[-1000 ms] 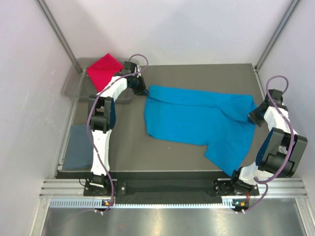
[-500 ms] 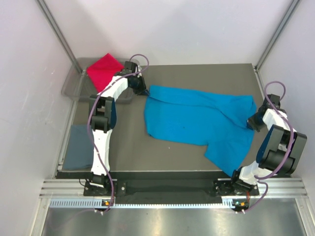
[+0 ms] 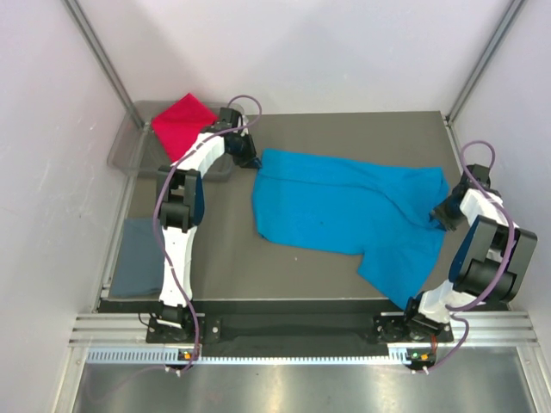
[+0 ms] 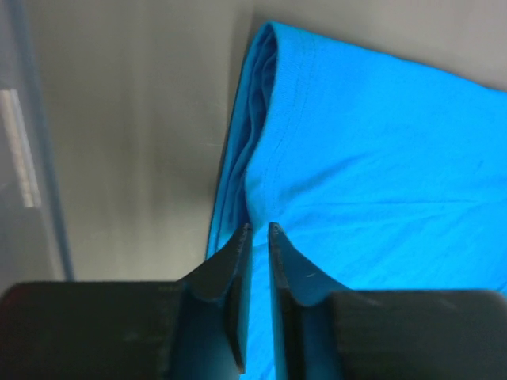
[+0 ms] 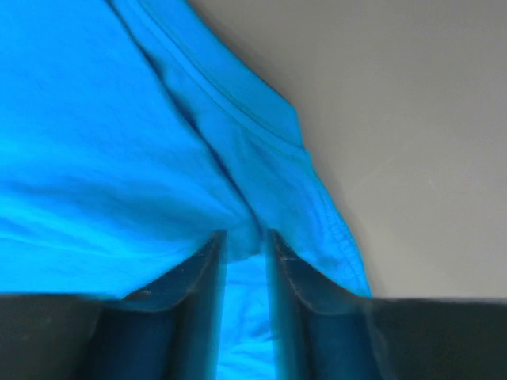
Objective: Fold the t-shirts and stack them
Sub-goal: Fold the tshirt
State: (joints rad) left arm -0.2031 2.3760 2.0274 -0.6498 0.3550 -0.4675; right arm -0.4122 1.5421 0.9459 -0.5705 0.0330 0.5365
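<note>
The turquoise-blue t-shirt (image 3: 344, 211) lies spread across the dark table, one part hanging toward the front right. My left gripper (image 3: 250, 161) is starting to open at its far left corner, cloth lying between the jaws in the left wrist view (image 4: 257, 233). My right gripper (image 3: 442, 212) is opening at its right edge, a fold of the shirt (image 5: 158, 142) lying between the jaws (image 5: 244, 241). The crimson red t-shirt (image 3: 182, 122) lies folded in the tray at the back left. The slate grey-blue t-shirt (image 3: 138, 256) lies folded at the table's left edge.
A clear grey plastic tray (image 3: 125, 146) stands at the back left corner, its edge showing in the left wrist view (image 4: 24, 150). White enclosure walls and metal posts (image 3: 99, 52) surround the dark table (image 3: 362, 133).
My right gripper has dropped and shifted slightly to the front at the shirt's right edge. The left arm and the shirts have barely moved.
</note>
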